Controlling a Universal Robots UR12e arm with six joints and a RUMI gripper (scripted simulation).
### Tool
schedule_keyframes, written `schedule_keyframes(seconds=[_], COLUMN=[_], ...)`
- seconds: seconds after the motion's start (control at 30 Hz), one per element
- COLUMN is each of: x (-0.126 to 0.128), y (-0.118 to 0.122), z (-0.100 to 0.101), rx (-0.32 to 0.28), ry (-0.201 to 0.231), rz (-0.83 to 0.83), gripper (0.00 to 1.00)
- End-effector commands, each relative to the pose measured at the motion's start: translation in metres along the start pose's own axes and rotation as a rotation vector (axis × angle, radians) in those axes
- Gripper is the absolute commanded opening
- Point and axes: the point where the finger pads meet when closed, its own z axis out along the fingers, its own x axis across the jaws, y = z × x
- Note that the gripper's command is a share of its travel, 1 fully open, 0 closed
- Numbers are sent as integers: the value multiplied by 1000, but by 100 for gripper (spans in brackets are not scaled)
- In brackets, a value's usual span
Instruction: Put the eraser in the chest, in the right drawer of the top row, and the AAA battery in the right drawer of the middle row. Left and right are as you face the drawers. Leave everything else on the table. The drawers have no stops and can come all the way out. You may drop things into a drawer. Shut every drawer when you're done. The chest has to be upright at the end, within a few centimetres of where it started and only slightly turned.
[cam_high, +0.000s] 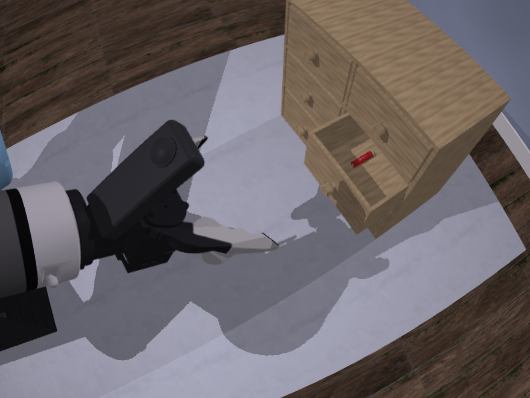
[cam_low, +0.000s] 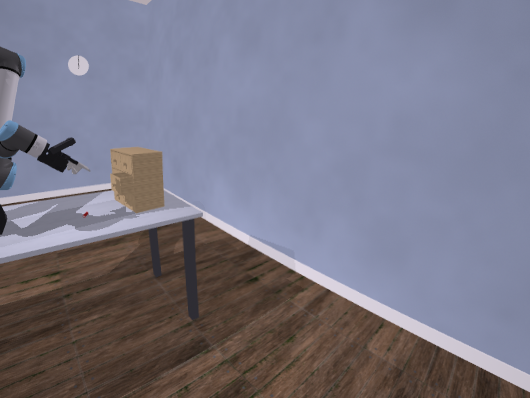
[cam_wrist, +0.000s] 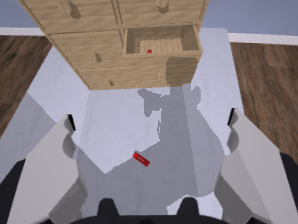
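Red cylindrical AAA battery (cam_high: 362, 159) (cam_wrist: 149, 51) lay inside open middle-row right drawer (cam_high: 387, 200) (cam_low: 120, 179) (cam_wrist: 145, 62) of tan wooden chest (cam_high: 425, 65) (cam_low: 149, 180) (cam_wrist: 80, 47). Small red piece (cam_low: 85, 214) (cam_wrist: 141, 159), likely eraser, lay on pale desk (cam_high: 425, 280) (cam_low: 170, 215) (cam_wrist: 220, 45); we judged it light, slightly yielding, best gripped across narrow sides, mid-length. Our black-and-grey hand (cam_high: 237, 191) (cam_low: 82, 171) (cam_wrist: 150, 112) stood wide open, holding nothing. We had side room around piece; protruding drawer edge wanted clearance.
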Motion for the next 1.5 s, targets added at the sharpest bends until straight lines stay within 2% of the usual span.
schedule_keyframes(seconds=[0.0,0.27,0.53,0.6,0.87,1.1,1.17,1.47], x=[1,0,0,0,0,0,0,1], y=[-2,-4,-7,-7,-11,-16,-16,-21], z=[-1,-3,-5,-5,-8,-12,-12,-15], rx=[-34,-101,-210,-210,-353,-501,-501,-675], ry=[-5,-5,-5,-5,-5,-5,-5,-5], rz=[-1,-1,-2,-2,-2,-2,-2,-3], gripper=[100,100,100,100,100,100,100,100])
